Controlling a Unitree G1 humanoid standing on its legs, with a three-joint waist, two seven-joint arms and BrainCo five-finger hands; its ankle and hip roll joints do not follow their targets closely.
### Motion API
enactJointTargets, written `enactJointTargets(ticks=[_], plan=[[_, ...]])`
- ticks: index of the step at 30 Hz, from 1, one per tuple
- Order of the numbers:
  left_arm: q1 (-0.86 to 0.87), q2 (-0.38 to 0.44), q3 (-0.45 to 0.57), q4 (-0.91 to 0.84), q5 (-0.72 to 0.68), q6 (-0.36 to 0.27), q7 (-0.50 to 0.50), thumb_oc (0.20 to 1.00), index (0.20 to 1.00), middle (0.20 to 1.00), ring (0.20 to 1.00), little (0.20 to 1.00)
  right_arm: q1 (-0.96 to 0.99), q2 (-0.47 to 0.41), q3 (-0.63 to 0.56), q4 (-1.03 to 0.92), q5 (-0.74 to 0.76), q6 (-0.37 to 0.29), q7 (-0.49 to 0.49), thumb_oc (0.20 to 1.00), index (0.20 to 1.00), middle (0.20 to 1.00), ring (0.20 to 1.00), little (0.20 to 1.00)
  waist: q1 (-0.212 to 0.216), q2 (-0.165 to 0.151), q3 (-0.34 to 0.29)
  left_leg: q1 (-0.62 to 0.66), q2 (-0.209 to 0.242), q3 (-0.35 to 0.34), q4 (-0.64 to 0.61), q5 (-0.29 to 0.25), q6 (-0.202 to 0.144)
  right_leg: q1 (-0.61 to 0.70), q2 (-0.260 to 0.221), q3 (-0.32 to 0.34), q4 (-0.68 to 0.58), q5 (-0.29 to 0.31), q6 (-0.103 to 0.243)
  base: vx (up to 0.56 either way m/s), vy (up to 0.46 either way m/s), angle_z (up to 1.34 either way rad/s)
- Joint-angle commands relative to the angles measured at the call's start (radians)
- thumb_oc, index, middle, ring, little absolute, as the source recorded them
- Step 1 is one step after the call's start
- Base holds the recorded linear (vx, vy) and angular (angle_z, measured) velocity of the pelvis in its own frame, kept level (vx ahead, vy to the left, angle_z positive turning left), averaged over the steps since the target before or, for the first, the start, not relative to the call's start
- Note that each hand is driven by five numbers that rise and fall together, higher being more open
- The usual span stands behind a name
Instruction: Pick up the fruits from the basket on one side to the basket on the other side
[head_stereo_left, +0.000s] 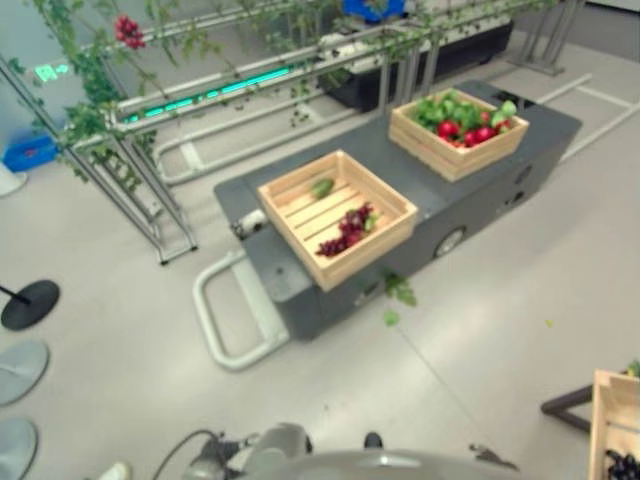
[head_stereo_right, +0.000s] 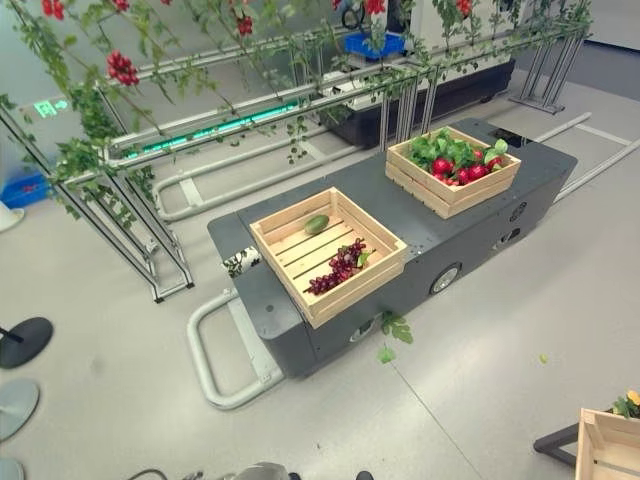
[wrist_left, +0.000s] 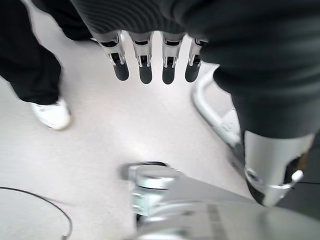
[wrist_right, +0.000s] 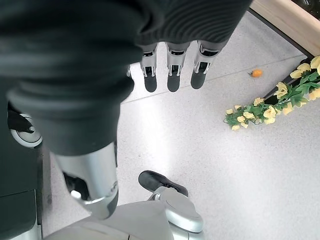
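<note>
Head views: a dark grey cart (head_stereo_right: 470, 215) stands on the floor and carries two wooden crates, well apart. The near crate (head_stereo_right: 327, 252) holds a bunch of dark grapes (head_stereo_right: 338, 268) toward its front and a single green fruit (head_stereo_right: 317, 224) near its back wall, the slatted bottom mostly bare. The far crate (head_stereo_right: 452, 170) is piled with red fruits (head_stereo_right: 470, 172) and green leaves. A third crate (head_stereo_left: 616, 425) sits at the lower right edge with dark grapes inside. Leafy vines hang on a metal frame (head_stereo_right: 150, 240) behind the cart. Left wrist view: left hand (wrist_left: 150, 60) hangs over bare floor, fingers straight, holding nothing; a person's white shoe (wrist_left: 51, 114) is nearby. Right wrist view: right hand (wrist_right: 172, 62) likewise has straight fingers and is empty, above floor with a yellow-flowered sprig (wrist_right: 270, 107) and a small orange fruit (wrist_right: 256, 73).
</note>
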Motion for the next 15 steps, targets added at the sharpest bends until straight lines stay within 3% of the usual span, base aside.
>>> enactJointTargets(ticks=[1, 2, 3, 8, 13, 15], plan=[[0.066, -0.069, -0.014, 0.008, -0.033, 0.005, 0.024, 1.000, 1.000, 1.000, 1.000, 1.000, 0.003, 0.011, 0.013, -0.008, 0.004, -0.020, -0.030, 1.000, 1.000, 1.000, 1.000, 1.000, 0.045, -0.003, 0.013, -0.223, 0.029, 0.035, -0.037, 0.084, 0.091, 0.103, 0.133, 0.029, -0.038, -0.078, 0.110, 0.10, -0.041, 0.02], [0.066, -0.068, -0.013, 0.008, -0.033, 0.005, 0.024, 1.000, 1.000, 1.000, 1.000, 1.000, 0.003, 0.012, 0.013, -0.008, 0.004, -0.020, -0.030, 1.000, 1.000, 1.000, 1.000, 1.000, 0.045, -0.005, 0.014, -0.220, 0.028, 0.036, -0.039, 0.085, 0.091, 0.105, 0.131, 0.029, -0.038, -0.079, 0.110, 0.13, -0.024, -0.10], [0.066, -0.069, -0.013, -0.001, -0.041, 0.005, 0.021, 1.000, 1.000, 1.000, 1.000, 1.000, 0.003, 0.014, 0.018, -0.012, 0.007, -0.028, -0.036, 1.000, 1.000, 1.000, 1.000, 1.000, 0.058, 0.003, 0.028, -0.247, 0.051, 0.043, -0.081, 0.125, 0.087, 0.127, 0.152, 0.048, -0.038, -0.088, 0.105, 0.10, -0.026, -0.33], [0.089, -0.059, -0.004, -0.012, -0.047, -0.002, 0.015, 1.000, 1.000, 1.000, 1.000, 1.000, -0.009, 0.015, 0.023, -0.020, 0.031, -0.041, -0.043, 1.000, 1.000, 1.000, 1.000, 1.000, 0.091, 0.029, 0.024, -0.245, 0.092, 0.047, -0.151, 0.215, 0.068, 0.149, 0.198, 0.100, -0.038, -0.120, 0.087, 0.09, 0.023, -0.47], [0.110, -0.054, 0.008, -0.011, -0.047, -0.008, 0.025, 1.000, 1.000, 1.000, 1.000, 1.000, -0.018, 0.017, 0.030, -0.021, 0.032, -0.044, -0.045, 1.000, 1.000, 1.000, 1.000, 1.000, 0.097, 0.045, -0.009, -0.134, 0.123, 0.016, -0.238, 0.239, 0.066, 0.154, 0.211, 0.133, -0.038, -0.146, 0.085, 0.13, 0.112, -0.57], [0.108, -0.054, -0.003, -0.019, -0.045, -0.017, 0.032, 1.000, 1.000, 1.000, 1.000, 1.000, -0.018, 0.020, 0.038, -0.025, 0.025, -0.043, -0.037, 1.000, 1.000, 1.000, 1.000, 1.000, 0.101, 0.045, -0.022, -0.103, 0.139, 0.023, -0.239, 0.240, 0.061, 0.178, 0.184, 0.135, -0.038, -0.173, 0.093, 0.22, 0.227, -0.07]])
